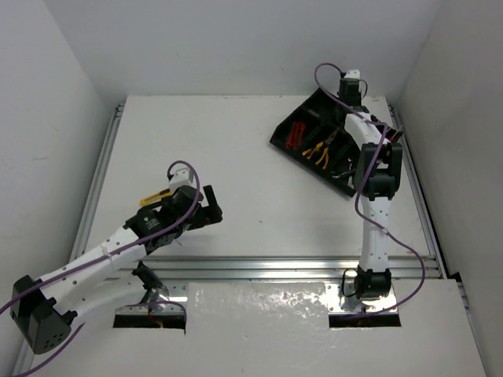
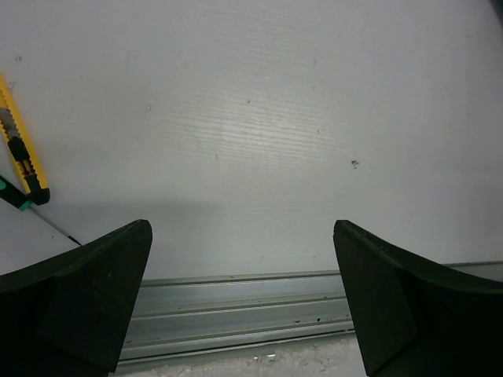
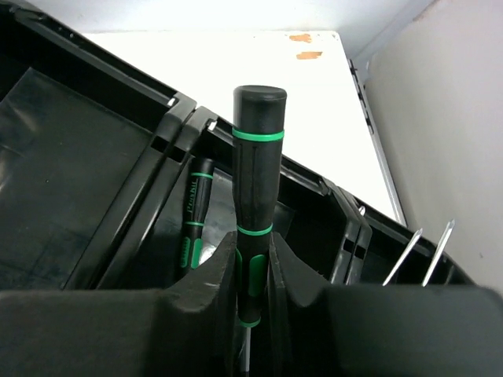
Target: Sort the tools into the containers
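The black tray (image 1: 287,129) of containers sits at the far right of the table, tilted. Red-and-black pliers (image 1: 297,133) and yellow-handled pliers (image 1: 321,148) lie in its compartments. My right gripper (image 3: 253,251) is over the tray, shut on a black screwdriver with green rings (image 3: 256,157), handle pointing up. A second black-and-green screwdriver (image 3: 196,208) lies in the compartment (image 3: 71,181) below. My left gripper (image 2: 244,236) hangs open over bare table at the near left, holding nothing. A yellow utility knife (image 2: 20,149) and a green-handled screwdriver (image 2: 14,196) lie to its left.
Two thin metal shafts (image 3: 415,253) stick up from a compartment at the right. An aluminium rail (image 2: 236,306) runs along the table's near edge under the left gripper. White walls close in both sides and the back.
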`<action>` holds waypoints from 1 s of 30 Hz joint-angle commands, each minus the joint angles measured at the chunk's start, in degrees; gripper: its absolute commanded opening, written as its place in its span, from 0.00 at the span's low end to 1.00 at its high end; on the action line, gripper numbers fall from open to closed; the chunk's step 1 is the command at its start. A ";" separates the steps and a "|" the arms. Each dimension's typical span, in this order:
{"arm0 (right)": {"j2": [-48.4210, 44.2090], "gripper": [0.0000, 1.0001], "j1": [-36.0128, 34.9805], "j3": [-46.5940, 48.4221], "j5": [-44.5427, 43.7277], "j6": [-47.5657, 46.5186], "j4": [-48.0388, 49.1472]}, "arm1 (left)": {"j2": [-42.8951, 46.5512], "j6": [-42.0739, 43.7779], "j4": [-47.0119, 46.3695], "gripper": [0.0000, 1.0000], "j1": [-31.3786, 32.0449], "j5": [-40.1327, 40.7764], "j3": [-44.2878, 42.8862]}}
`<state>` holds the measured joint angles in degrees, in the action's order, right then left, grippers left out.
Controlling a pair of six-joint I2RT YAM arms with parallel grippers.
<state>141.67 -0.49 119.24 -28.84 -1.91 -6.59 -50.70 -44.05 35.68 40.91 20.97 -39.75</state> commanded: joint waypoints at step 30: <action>-63.08 0.85 -21.21 -57.43 31.03 27.84 -5.98 | -14.07 -10.25 -3.69 0.72 -40.46 -1.20 7.31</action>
<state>79.70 -20.62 67.92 -2.70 23.11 -14.61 -63.26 -52.14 34.68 1.98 20.05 -32.51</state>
